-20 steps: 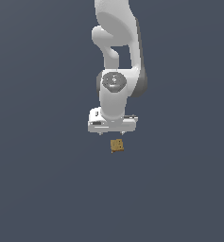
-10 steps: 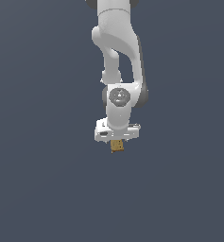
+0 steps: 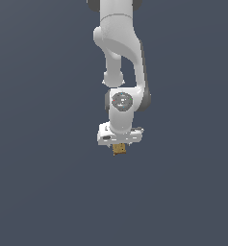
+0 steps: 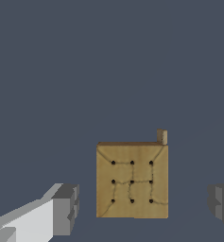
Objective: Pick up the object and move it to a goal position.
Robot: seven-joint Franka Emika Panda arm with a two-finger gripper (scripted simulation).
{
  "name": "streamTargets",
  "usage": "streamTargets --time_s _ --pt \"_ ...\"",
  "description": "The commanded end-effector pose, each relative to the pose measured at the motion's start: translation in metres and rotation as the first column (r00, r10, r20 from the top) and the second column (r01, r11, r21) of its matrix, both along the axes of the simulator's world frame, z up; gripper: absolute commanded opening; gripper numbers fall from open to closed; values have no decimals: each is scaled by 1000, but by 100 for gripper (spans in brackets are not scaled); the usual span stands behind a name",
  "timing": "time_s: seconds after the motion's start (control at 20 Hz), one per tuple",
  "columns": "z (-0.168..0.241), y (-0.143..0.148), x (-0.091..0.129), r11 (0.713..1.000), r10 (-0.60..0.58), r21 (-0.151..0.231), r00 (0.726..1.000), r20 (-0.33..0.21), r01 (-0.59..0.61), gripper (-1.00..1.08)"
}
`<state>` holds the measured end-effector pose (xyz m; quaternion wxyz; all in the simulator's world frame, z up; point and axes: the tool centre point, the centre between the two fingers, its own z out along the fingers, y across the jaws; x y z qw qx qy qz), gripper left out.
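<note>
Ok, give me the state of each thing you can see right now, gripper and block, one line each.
gripper: open, one finger on each side of the block, gaps on both sides, not touching it.
block: lying flat on the grey surface, dotted face up, not gripped; sits closer to one finger than the other.

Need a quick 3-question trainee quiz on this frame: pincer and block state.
1. True or false: the pincer is shut on the block.
2. How many dark dots show on the block's top face?
3. In the wrist view, the block lies: A) outside both fingers B) between the fingers, gaps either side C) touching one finger.

Key: 1 false, the fingers stand apart from it; 2 nine; 3 B.
</note>
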<state>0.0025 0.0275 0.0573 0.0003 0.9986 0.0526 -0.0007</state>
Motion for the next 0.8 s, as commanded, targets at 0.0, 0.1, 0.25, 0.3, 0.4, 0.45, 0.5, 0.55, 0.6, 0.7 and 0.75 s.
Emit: streamTargets --time_s 0.0,0.1,0.25,0.3,0.4,0.45,0.5,0.55,0.6,0.7,0.75 --pt "-8 0 0 1000 0 0 1000 -1 0 100" --pt "-17 0 -1 1000 0 0 1000 0 0 100" --pt "-33 0 -1 1000 1 0 1000 1 -1 100" --pt "-37 0 -1 1000 1 1 1000 1 -1 100" --pt "-43 0 -1 1000 1 1 1000 1 -1 100" --pt "-44 0 -1 1000 1 1 1000 1 -1 100" --pt "-46 0 0 1000 1 1 1000 1 -1 100" --pt "-46 1 0 1000 1 1 1000 1 -1 100" --pt "-47 1 0 1000 1 1 1000 1 -1 100" --pt "-47 1 0 1000 1 1 1000 1 -1 -100" --pt "-47 1 0 1000 1 1 1000 1 -1 -100"
